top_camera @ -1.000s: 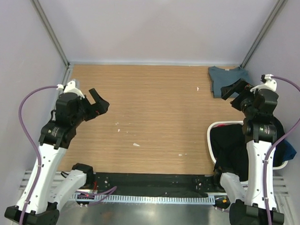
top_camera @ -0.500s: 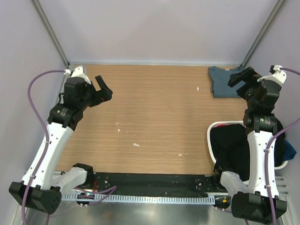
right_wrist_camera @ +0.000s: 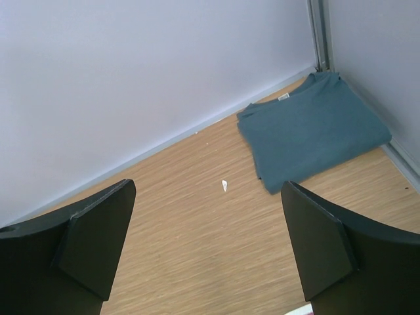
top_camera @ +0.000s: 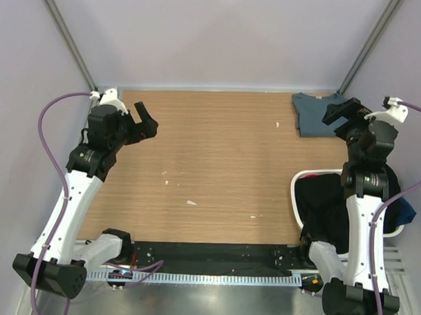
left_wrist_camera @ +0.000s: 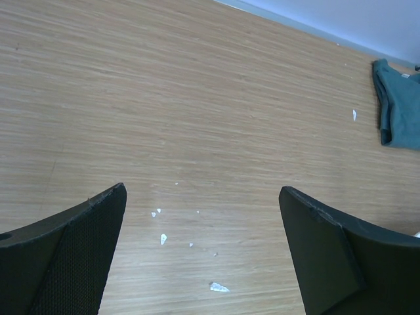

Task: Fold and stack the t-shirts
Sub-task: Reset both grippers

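done: we see one blue-grey shirt folded flat in table far-right corner | todo: black and blue shirts heaped in basket, near right | left gripper, right gripper: jaws spread wide, empty, above table | we judge: early

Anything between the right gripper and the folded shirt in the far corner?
Nothing visible. The right gripper hangs open just short of the shirt. In the right wrist view only bare table and a small white scrap lie between them.
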### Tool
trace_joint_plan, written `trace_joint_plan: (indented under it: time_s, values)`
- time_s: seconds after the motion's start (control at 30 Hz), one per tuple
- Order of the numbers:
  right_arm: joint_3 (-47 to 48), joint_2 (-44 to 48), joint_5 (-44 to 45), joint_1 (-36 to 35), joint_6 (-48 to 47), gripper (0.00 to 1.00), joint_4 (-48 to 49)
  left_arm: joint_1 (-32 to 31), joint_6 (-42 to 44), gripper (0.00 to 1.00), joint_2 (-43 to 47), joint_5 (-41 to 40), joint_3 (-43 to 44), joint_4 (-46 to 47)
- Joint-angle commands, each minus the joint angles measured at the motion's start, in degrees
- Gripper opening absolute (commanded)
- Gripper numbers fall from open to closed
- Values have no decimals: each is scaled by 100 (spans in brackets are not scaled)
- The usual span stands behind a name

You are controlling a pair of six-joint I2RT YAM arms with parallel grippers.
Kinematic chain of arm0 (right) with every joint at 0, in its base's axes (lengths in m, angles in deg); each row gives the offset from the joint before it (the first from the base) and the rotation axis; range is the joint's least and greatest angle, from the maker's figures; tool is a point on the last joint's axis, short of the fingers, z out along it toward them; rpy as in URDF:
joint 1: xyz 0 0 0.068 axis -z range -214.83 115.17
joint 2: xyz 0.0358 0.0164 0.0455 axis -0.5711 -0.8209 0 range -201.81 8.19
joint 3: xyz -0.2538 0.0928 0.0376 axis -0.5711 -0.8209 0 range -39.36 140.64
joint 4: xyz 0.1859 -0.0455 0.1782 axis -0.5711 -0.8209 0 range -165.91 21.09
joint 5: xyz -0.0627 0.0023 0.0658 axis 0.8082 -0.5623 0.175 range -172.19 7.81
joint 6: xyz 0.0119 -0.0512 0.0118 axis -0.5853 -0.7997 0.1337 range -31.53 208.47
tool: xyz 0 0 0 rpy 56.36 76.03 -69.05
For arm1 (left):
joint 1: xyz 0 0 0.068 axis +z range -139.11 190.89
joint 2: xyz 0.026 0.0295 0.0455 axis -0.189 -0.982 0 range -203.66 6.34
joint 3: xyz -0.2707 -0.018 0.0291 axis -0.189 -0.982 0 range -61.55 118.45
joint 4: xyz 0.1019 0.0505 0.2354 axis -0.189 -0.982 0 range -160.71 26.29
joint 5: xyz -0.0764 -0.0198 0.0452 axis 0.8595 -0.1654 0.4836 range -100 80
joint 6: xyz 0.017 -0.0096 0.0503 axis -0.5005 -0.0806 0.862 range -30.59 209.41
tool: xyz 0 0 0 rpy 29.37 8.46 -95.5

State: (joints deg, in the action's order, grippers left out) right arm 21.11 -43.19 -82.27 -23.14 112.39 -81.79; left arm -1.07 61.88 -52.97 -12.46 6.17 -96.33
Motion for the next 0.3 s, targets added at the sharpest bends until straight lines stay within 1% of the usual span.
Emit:
trace_joint_plan:
  time_s: [0.0, 0.1, 0.27]
  values:
    - [-148, 478, 201, -8, -221, 100, 181, 19, -86, 100, 174, 26, -197, 239]
    - [-298, 654, 201, 1, -265, 100, 67, 19, -208, 100, 244, 53, -356, 195]
    - [-360, 620, 210, -8, -239, 100, -170, 19, -262, 100, 385, 17, -506, 133]
